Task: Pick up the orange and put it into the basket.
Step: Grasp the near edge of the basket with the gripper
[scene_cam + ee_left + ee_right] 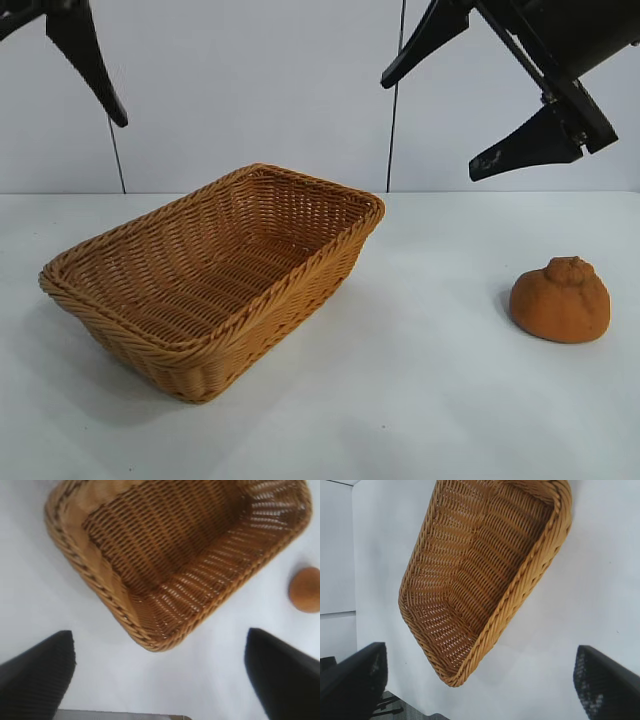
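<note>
Tabletop (430, 400) white and bare around basket (215, 275) and orange (560, 300); pale wall (250, 90) behind

The exterior cam sits low, nearly level with the desk (420, 400), looking across it at a wall. Both wrist cams hang high, aimed steeply down past their own tool: left tool (160, 672), right tool (480, 680). All three views share the wicker basket (215, 345), sitting below and ahead of both tools.
</note>
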You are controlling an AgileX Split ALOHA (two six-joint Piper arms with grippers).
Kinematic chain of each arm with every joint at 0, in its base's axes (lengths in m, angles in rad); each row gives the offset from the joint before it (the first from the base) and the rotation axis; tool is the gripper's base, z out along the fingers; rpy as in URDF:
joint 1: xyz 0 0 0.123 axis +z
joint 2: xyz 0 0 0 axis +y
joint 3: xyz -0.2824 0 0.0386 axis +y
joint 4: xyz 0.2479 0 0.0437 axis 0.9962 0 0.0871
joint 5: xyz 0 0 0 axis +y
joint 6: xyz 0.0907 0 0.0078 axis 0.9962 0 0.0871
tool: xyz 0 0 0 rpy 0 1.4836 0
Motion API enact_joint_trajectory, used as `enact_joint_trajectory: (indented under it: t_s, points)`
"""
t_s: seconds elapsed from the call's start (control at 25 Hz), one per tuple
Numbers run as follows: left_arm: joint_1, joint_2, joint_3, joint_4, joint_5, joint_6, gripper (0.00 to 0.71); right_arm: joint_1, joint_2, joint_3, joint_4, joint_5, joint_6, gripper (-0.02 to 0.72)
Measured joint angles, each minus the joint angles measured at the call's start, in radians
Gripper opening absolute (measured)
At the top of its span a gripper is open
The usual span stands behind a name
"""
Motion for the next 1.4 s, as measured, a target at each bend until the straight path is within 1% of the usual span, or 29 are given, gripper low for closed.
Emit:
enact_joint_trajectory:
  t_s: [0.08, 0.2, 0.4, 0.68, 0.96, 1.12, 1.28, 1.32, 1.4]
  points:
    - [-0.019, 0.007, 0.003, 0.038, -0.005, -0.100, 0.651, 0.000, 0.000, 0.000, 0.000, 0.000, -0.001, 0.694]
    - [-0.024, 0.032, 0.047, 0.062, -0.042, -0.178, 0.651, 0.000, 0.000, 0.000, 0.000, 0.000, -0.001, 0.694]
    - [-0.024, 0.089, 0.127, 0.065, -0.113, -0.198, 0.651, 0.000, 0.000, 0.000, 0.000, 0.000, -0.001, 0.694]
    - [-0.024, 0.186, 0.134, 0.057, -0.207, -0.200, 0.651, 0.000, 0.000, 0.000, 0.000, 0.000, -0.001, 0.694]
    - [-0.024, 0.352, 0.134, 0.055, -0.300, -0.202, 0.651, 0.000, 0.000, 0.000, 0.000, 0.000, -0.001, 0.694]
    - [-0.024, 0.426, 0.134, -0.022, -0.360, -0.184, 0.651, 0.000, 0.000, 0.000, 0.000, 0.000, -0.001, 0.694]
    - [-0.024, 0.436, 0.134, -0.103, -0.378, -0.156, 0.650, 0.000, 0.000, 0.000, 0.000, 0.000, -0.001, 0.694]
    - [-0.024, 0.436, 0.134, -0.109, -0.378, -0.155, 0.640, 0.000, 0.000, 0.000, 0.000, 0.000, -0.001, 0.694]
    - [-0.024, 0.436, 0.134, -0.113, -0.379, -0.153, 0.589, 0.000, 0.000, 0.000, 0.000, 0.000, -0.001, 0.694]
